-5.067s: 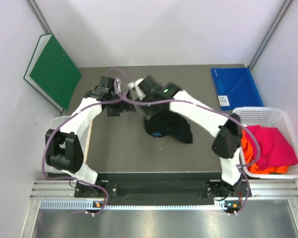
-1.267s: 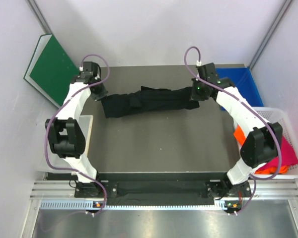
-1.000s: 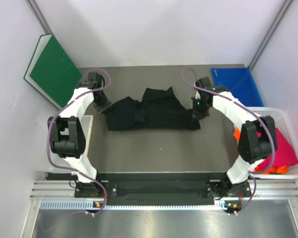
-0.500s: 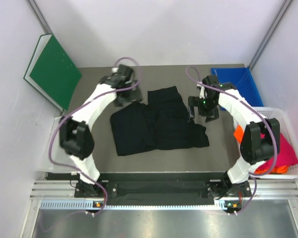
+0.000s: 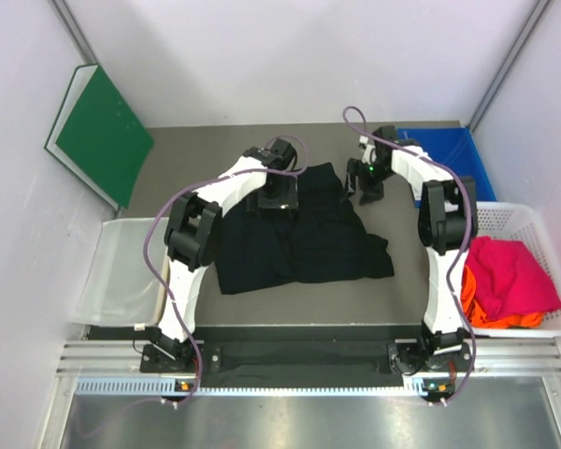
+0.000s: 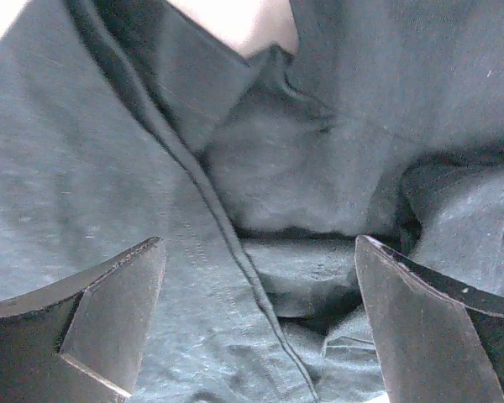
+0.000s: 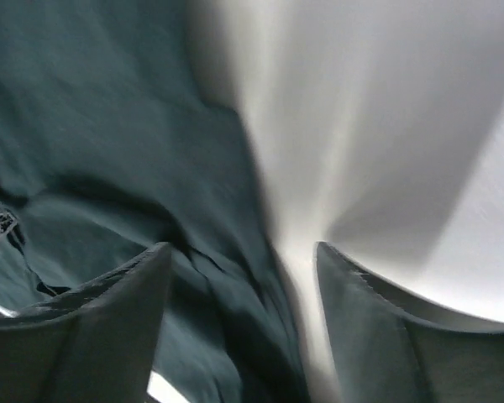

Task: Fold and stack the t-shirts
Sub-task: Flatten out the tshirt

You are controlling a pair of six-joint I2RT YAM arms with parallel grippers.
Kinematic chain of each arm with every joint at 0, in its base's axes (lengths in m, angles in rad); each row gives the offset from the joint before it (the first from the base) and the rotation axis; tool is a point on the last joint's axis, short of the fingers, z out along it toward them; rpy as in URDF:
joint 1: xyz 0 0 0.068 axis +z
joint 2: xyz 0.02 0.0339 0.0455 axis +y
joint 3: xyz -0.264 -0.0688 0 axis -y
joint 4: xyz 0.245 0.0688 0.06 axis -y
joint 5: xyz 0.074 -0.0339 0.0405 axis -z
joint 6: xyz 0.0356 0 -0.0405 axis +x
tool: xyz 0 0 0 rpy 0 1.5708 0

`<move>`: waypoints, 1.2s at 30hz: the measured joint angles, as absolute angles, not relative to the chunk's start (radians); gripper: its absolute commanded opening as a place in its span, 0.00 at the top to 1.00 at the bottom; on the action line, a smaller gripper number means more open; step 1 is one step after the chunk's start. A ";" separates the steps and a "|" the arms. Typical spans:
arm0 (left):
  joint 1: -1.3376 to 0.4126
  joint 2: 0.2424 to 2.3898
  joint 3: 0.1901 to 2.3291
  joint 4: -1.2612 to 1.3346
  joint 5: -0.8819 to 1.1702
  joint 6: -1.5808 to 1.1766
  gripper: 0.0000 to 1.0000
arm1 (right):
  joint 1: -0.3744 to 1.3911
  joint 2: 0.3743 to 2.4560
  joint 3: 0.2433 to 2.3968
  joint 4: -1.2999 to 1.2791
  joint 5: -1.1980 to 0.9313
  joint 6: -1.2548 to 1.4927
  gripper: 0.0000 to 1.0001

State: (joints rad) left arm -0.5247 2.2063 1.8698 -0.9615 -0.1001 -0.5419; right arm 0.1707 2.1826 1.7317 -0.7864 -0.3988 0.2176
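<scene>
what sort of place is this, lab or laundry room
Probably a robot lab test cell: left arm and right arm bolted to a table, plain partition walls around it, a basket of shirts staged alongside.

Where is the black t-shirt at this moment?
In the top view the black t-shirt lies at the table centre, left of the white basket, the open left pincer over its far edge.
</scene>
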 measured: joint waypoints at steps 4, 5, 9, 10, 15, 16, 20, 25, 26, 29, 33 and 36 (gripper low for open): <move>-0.520 2.218 1.925 -0.984 -0.133 -0.541 0.18 | 0.211 2.266 1.836 -0.799 -0.428 0.200 0.97; -0.520 2.218 1.926 -0.986 -0.136 -0.542 0.45 | 0.222 2.280 1.842 -0.806 -0.432 0.202 0.99; -0.520 2.246 1.929 -1.019 -0.171 -0.566 1.00 | 0.239 2.278 1.811 -0.826 -0.434 0.202 1.00; -0.518 2.261 1.931 -1.035 -0.186 -0.572 1.00 | 0.240 2.263 1.787 -0.817 -0.430 0.202 1.00; -0.504 2.292 1.927 -1.076 -0.242 -0.597 1.00 | 0.237 2.194 1.715 -0.822 -0.381 0.201 1.00; -0.494 2.283 1.916 -1.073 -0.250 -0.599 1.00 | 0.234 2.179 1.713 -0.822 -0.368 0.201 1.00; -0.428 2.234 1.846 -1.058 -0.249 -0.591 0.49 | 0.233 2.126 1.713 -0.809 -0.334 0.199 1.00; -0.380 2.201 1.822 -1.045 -0.238 -0.573 0.23 | 0.233 2.111 1.720 -0.802 -0.329 0.191 1.00; -0.381 2.201 1.821 -1.041 -0.233 -0.571 0.20 | 0.233 2.112 1.720 -0.804 -0.330 0.191 1.00; -0.392 2.201 1.804 -1.022 -0.216 -0.572 0.16 | 0.233 2.118 1.721 -0.803 -0.333 0.191 1.00; -0.402 2.201 1.796 -1.007 -0.186 -0.569 0.23 | 0.233 2.129 1.722 -0.803 -0.339 0.191 1.00; -0.403 2.202 1.797 -0.989 -0.156 -0.562 0.95 | 0.233 2.145 1.722 -0.802 -0.348 0.191 1.00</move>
